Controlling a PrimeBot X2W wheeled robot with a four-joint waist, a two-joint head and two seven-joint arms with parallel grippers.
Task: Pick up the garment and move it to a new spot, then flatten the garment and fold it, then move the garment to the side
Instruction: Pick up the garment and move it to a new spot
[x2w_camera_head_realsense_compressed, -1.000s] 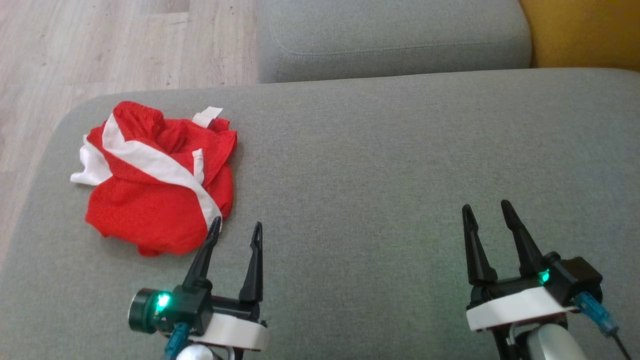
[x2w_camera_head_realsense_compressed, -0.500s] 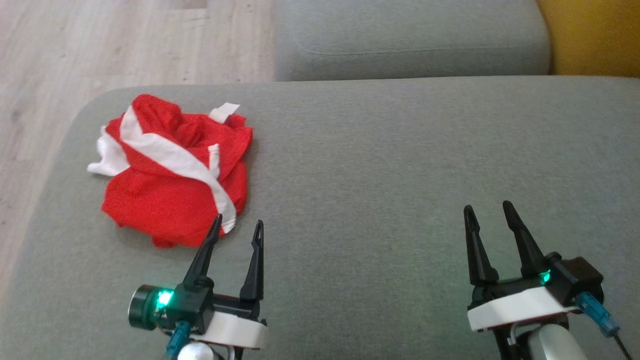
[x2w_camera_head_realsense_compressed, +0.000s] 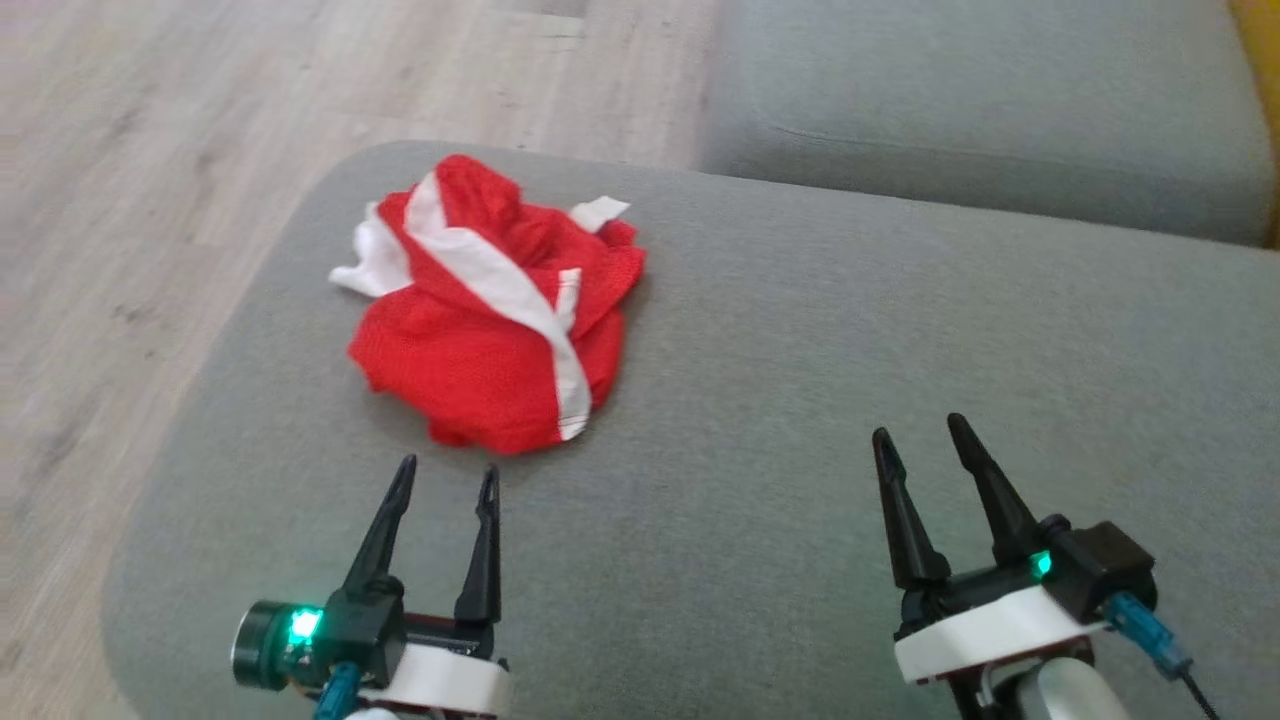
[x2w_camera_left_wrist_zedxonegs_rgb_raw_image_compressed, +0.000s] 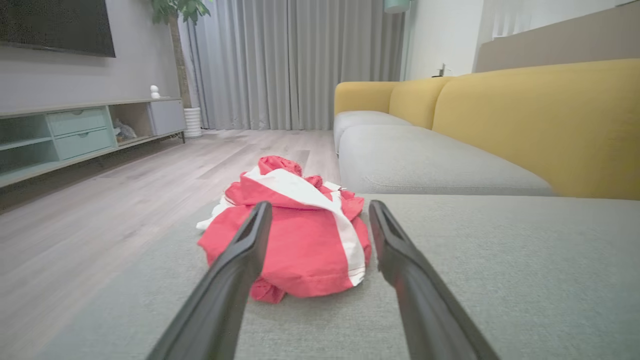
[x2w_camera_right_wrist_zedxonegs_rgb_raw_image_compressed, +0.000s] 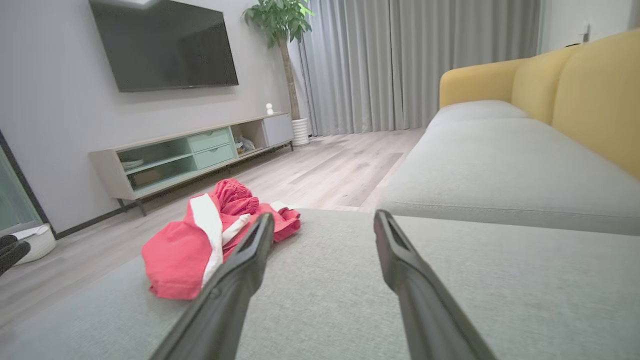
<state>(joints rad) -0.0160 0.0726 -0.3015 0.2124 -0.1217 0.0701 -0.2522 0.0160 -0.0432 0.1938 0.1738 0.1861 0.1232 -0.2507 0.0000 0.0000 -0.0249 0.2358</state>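
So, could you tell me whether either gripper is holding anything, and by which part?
Nothing is held: left gripper and right gripper are open and empty; the garment lies loose on the sofa.

Crumpled red garment (x2w_camera_head_realsense_compressed: 495, 320) with white stripe lay near far left corner of grey seat cushion (x2w_camera_head_realsense_compressed: 850, 330). Left gripper (x2w_camera_head_realsense_compressed: 447, 468) sat just short of garment's near edge, fingers spread, not touching it. Right gripper (x2w_camera_head_realsense_compressed: 919, 428) was well apart to right, fingers spread, nothing between them. Second grey cushion (x2w_camera_head_realsense_compressed: 980, 110) lay beyond. Pale wood floor (x2w_camera_head_realsense_compressed: 150, 200) lay at left.
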